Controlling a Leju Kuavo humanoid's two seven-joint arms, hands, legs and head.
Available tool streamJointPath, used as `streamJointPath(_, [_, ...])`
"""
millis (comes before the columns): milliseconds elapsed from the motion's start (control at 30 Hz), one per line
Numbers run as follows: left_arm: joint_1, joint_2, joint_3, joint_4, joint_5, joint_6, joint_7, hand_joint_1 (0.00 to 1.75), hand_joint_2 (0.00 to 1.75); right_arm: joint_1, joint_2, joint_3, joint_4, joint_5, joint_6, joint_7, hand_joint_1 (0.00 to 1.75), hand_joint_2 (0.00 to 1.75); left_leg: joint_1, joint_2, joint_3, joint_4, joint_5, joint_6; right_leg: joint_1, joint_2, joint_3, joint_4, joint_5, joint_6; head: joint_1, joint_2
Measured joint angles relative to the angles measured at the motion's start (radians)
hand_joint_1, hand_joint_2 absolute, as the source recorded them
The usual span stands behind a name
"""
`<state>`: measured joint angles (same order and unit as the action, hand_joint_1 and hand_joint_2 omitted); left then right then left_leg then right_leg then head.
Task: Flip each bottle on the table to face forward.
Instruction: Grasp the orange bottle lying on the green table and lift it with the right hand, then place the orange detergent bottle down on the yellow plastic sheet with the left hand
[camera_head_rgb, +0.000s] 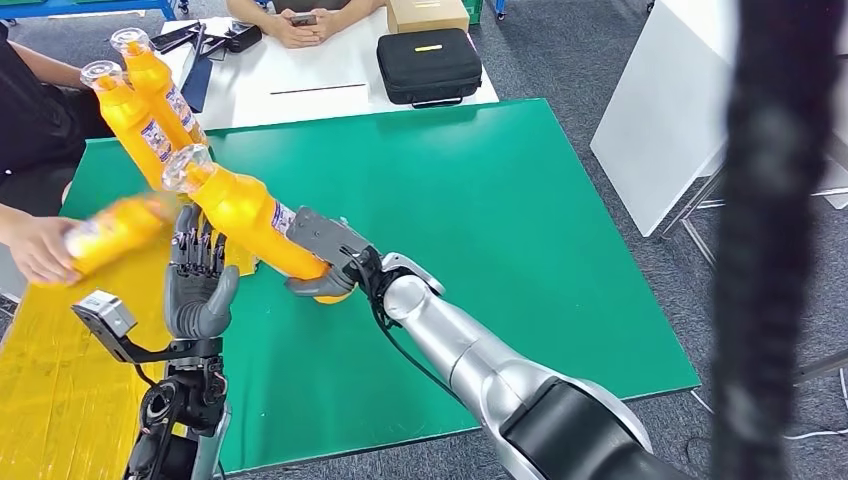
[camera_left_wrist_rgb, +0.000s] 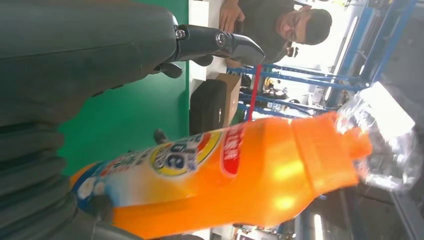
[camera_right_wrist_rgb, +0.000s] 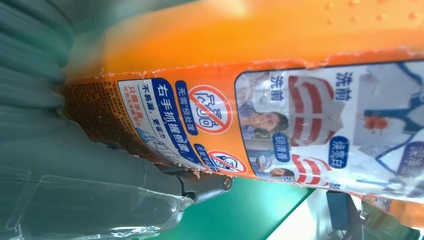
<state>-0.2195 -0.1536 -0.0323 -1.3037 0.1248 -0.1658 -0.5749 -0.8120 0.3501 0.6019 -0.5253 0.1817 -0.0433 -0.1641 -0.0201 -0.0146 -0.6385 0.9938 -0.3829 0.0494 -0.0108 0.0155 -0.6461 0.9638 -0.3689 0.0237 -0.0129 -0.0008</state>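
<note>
- The right hand (camera_head_rgb: 330, 262) is clamped low on an orange detergent bottle (camera_head_rgb: 245, 212), tilted above the green bench (camera_head_rgb: 480, 230).
- The left hand (camera_head_rgb: 197, 285), fingers apart, waits just beside it.
- Risk: such a low grip may let the bottle slip while turning.

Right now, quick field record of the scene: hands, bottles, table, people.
right hand: grips the tilted orange bottle near its base, clear cap up and to the left
left hand: raised beside that bottle, fingers apart, holding nothing
other bottles: two orange bottles at the far left of the green table
person's hand: holds a blurred orange bottle at the left edge
white table: black case, seated person behind
</note>
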Motion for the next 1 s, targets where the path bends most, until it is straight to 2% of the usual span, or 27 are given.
streamJointPath(433, [0.000, -0.002, -0.003, 0.001, 0.003, -0.004, 0.002, 0.00, 1.75, -0.011, 0.000, 0.071, 0.000, -0.032, -0.008, 0.015, 1.75, 1.75, 0.000, 0.000, 0.000, 0.000, 0.000, 0.000, 0.000, 0.000, 0.000, 0.000, 0.000, 0.000, 0.000, 0.000])
streamJointPath(600, [-0.001, -0.004, -0.011, 0.006, 0.014, -0.012, 0.004, 0.00, 1.75, -0.013, 0.000, 0.126, 0.000, -0.079, -0.024, 0.060, 1.75, 1.75, 0.000, 0.000, 0.000, 0.000, 0.000, 0.000, 0.000, 0.000, 0.000, 0.000, 0.000, 0.000, 0.000, 0.000])
streamJointPath(700, [-0.002, -0.006, -0.018, 0.007, 0.023, -0.015, 0.014, 0.00, 1.75, -0.014, 0.001, 0.198, -0.002, -0.133, -0.049, 0.111, 1.75, 1.75, 0.000, 0.000, 0.000, 0.000, 0.000, 0.000, 0.000, 0.000, 0.000, 0.000, 0.000, 0.000, 0.000, 0.000])
streamJointPath(833, [-0.003, -0.008, -0.023, 0.007, 0.039, -0.002, 0.033, 0.00, 1.75, -0.014, 0.002, 0.350, -0.024, -0.208, -0.104, 0.186, 1.75, 1.75, 0.000, 0.000, 0.000, 0.000, 0.000, 0.000, 0.000, 0.000, 0.000, 0.000, 0.000, 0.000, 0.000, 0.000])
streamJointPath(1000, [0.001, -0.007, -0.003, 0.015, 0.074, 0.008, 0.055, 0.00, 1.75, -0.003, 0.002, 0.549, -0.069, -0.183, -0.180, 0.259, 1.75, 1.75, 0.000, 0.001, 0.000, 0.000, 0.000, 0.000, 0.000, 0.000, -0.001, 0.000, 0.000, 0.000, 0.000, 0.000])
